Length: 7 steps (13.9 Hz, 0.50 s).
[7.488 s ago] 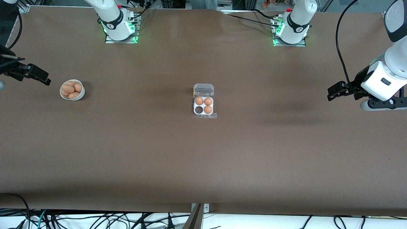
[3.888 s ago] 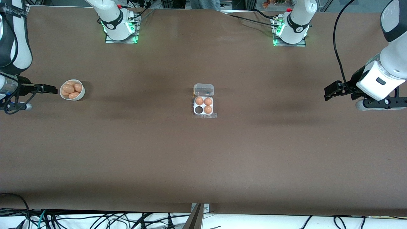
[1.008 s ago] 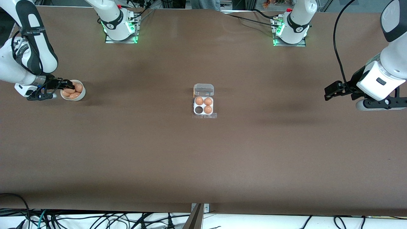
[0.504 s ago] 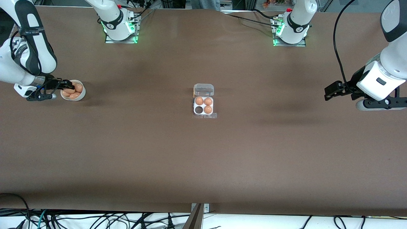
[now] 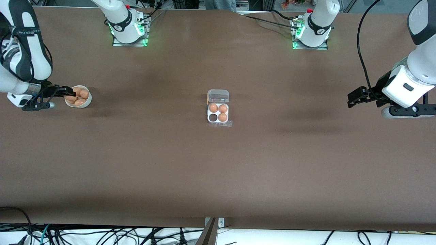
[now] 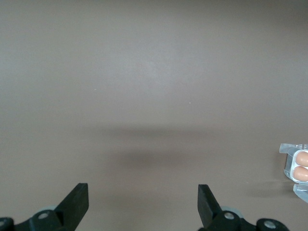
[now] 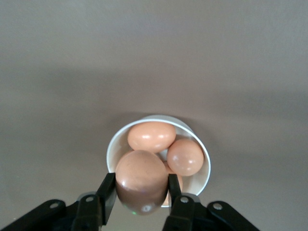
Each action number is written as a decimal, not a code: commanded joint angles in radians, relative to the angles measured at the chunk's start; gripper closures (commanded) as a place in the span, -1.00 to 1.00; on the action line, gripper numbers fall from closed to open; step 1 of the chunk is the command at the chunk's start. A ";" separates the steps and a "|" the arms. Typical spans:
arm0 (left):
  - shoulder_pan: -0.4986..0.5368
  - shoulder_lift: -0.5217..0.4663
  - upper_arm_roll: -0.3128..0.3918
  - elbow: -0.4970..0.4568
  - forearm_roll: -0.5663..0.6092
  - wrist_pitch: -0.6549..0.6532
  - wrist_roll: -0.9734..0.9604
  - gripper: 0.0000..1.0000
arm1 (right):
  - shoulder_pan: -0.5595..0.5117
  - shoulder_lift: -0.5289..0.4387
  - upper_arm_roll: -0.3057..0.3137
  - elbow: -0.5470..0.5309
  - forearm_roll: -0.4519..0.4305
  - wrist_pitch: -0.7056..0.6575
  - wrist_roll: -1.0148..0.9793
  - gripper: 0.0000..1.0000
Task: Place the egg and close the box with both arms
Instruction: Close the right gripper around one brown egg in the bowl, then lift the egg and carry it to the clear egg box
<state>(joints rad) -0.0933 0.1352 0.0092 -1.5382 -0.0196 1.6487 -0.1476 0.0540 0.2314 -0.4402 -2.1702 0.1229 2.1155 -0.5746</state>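
At the left edge of the frame you see the right pincer (image 5: 69, 92) clamped on the egg (image 7: 140, 180), just above the white bowl (image 5: 85, 102) with the other eggs. The box (image 5: 218, 115) stands in the middle of the desk (image 5: 218, 170) with lid open, three cells filled and one empty. At the right edge the left pincer (image 5: 354, 98) waits over the bare desk, its fingers apart.
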 commanded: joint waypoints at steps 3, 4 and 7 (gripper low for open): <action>0.000 0.012 0.001 0.030 -0.006 -0.015 0.019 -1.00 | 0.169 0.008 0.001 0.075 0.020 -0.035 0.160 0.21; 0.000 0.012 0.001 0.030 -0.008 -0.015 0.019 -1.00 | 0.222 0.006 0.003 0.087 0.020 -0.034 0.223 0.21; -0.002 0.012 0.001 0.030 -0.008 -0.015 0.019 -1.00 | 0.409 0.009 0.003 0.124 0.020 -0.029 0.474 0.21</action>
<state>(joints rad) -0.0934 0.1354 0.0091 -1.5380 -0.0196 1.6487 -0.1476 0.3609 0.2316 -0.4269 -2.0831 0.1341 2.1002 -0.2320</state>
